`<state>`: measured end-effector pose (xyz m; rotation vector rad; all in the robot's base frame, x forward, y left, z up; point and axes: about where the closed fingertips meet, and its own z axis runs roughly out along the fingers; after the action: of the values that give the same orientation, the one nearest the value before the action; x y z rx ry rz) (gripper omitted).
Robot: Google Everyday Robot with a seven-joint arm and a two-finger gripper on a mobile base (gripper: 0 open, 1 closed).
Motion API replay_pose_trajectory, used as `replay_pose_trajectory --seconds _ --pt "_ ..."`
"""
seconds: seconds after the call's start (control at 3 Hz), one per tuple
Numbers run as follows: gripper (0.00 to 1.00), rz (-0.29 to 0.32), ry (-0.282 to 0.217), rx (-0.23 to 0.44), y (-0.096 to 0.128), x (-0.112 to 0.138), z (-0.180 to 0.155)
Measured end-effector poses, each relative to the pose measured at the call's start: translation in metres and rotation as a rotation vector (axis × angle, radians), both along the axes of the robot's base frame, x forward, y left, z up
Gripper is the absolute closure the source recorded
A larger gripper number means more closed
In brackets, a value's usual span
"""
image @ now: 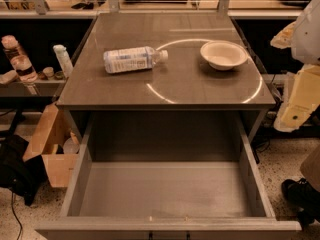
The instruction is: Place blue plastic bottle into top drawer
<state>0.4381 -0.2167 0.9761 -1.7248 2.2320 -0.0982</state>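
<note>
1. The blue plastic bottle (131, 59) lies on its side on the left half of the grey table (200, 91), with its cap pointing to the table's right side. We judge the task as not yet begun. A round body lying like this can roll toward the table's back or front edge if it is touched on one side only.
2. The bottle looks thin and clear, with a smooth label. We think a hard squeeze may crush it, and a soft one may let it slip out on the way.
3. A white bowl (223, 54) stands on the right half of the table, near the cap but apart from it. A reach from the table's right side passes over this bowl and could push it.
4. The top drawer (165, 189) is pulled out in front of the table, below its front edge, and we see nothing inside it. A release too close to the table's front edge could hit that edge, and a high drop may make the bottle bounce on the flat bottom.
5. The gripper (295, 109) hangs beyond the table's right edge, well apart from the bottle. It is wide open.
6. Left of the table stand a pink-capped bottle (12, 51) and a slim white bottle (63, 59). Taking one of these would be the wrong choice.
</note>
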Motion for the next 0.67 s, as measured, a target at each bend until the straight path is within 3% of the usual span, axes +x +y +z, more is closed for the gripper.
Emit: replay_pose_trajectory --seconds 0.67 --pt "0.0 0.036 -0.008 -0.006 0.0074 0.01 0.002"
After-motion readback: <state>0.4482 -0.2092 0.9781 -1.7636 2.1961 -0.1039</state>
